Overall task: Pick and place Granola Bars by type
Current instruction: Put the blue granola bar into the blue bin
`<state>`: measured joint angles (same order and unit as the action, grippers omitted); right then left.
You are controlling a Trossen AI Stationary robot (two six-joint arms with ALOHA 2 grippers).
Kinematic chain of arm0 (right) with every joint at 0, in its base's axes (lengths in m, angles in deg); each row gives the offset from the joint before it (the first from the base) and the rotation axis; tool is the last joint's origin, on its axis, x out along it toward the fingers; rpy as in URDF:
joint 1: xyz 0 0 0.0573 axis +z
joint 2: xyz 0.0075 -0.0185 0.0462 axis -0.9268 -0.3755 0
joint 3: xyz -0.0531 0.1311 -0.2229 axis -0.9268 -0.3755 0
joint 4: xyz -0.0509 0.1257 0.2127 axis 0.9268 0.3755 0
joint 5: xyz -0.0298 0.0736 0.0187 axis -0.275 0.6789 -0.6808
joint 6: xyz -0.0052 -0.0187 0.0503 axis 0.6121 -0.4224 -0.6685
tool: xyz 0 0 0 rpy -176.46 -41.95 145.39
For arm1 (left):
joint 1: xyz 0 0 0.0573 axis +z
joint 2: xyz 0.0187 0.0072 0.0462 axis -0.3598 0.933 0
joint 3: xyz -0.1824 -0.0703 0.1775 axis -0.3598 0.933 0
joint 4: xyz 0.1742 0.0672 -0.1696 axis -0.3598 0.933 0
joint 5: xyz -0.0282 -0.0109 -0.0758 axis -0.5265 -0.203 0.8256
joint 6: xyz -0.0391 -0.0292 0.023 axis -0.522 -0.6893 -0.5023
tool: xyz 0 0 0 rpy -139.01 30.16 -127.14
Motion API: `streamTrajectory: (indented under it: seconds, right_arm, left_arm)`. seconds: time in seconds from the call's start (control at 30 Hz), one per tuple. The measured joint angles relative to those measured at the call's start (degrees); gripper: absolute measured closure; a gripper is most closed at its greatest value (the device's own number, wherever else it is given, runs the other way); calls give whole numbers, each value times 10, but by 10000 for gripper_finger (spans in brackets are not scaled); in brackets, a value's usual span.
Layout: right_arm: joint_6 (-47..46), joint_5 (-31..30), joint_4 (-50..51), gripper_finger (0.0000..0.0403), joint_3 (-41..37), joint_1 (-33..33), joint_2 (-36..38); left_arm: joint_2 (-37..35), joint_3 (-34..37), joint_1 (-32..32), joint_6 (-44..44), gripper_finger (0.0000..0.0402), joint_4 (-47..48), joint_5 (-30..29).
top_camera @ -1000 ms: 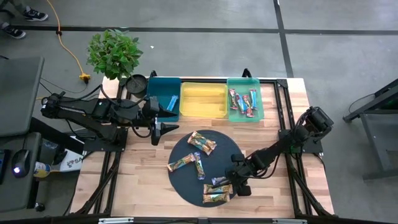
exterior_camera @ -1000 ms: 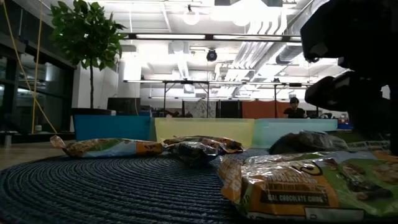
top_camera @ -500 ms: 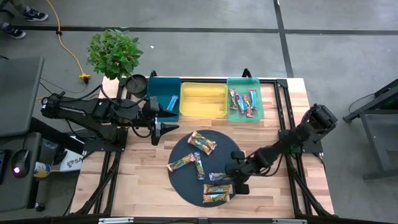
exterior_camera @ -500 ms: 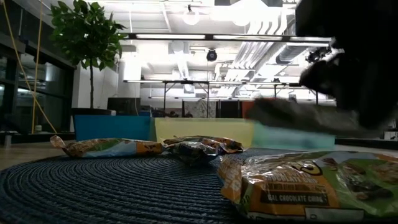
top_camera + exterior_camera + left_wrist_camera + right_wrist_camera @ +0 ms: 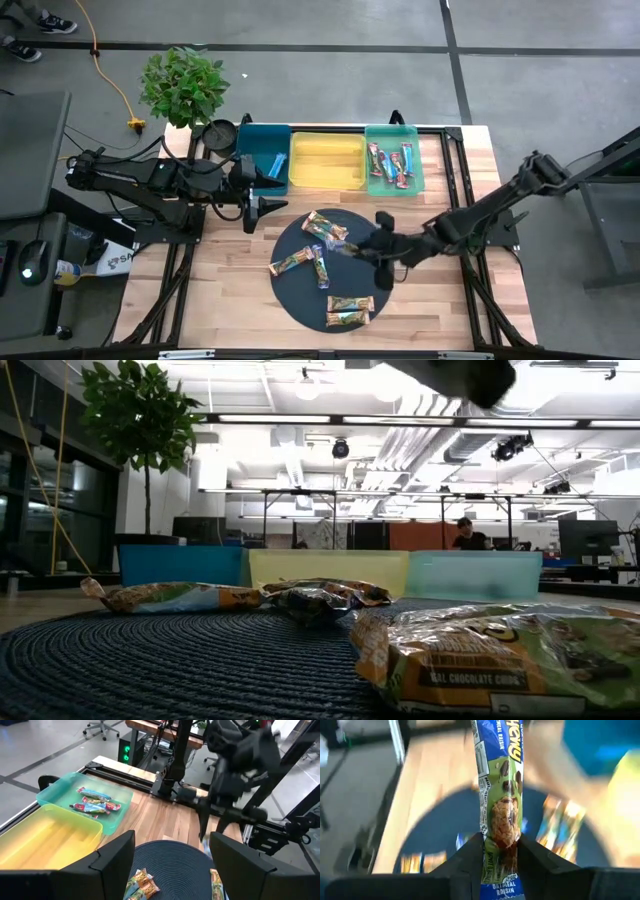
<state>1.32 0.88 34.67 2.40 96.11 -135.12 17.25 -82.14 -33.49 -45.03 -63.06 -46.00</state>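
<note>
Right gripper is above the round dark woven mat, over its right part, fingers clamped on one blue-wrapped granola bar — the right wrist view shows the bar pinched at its lower end between the two dark fingers, wrapper blue and white with a green patch and a picture of the bar. In the high view the held bar shows only as a small blue sliver at the fingertips, clear of the mat. Left gripper waits over the bench just off the mat's upper left edge, near the front of the teal bin, its jaws standing apart with nothing between them; the left wrist view looks past its fingers toward the right arm. Still on the mat: two tan-gold bars side by side near the far edge, a tan-gold bar and a blue bar touching near the centre, and two tan-gold bars side by side at the near edge. Three bins sit in a row along the bench's far edge — teal on the left holding one blue bar, yellow bin in the middle, green bin on the right holding several bars, kinds hard to tell. A potted plant stands at the far left corner of the bench. Low view: a tan-gold bar close in the foreground on the mat, and a person far off in the room behind.
</note>
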Motion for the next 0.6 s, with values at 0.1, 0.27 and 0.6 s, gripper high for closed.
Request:
streamTrajectory:
  seconds: [0.1, 0.27, 0.6]
  right_arm:
    - [49, -32, -47, 314, 0, -9, 30]
    - [139, -61, -136, 314, 1, -29, 55]
    - [262, -60, -289, 314, 1, -85, 51]
  left_arm:
    - [0, 0, 0, 0, 149, 0, 0]
    - [0, 0, 0, 2, 149, -1, 0]
    - [0, 0, 0, 75, 149, -119, 27]
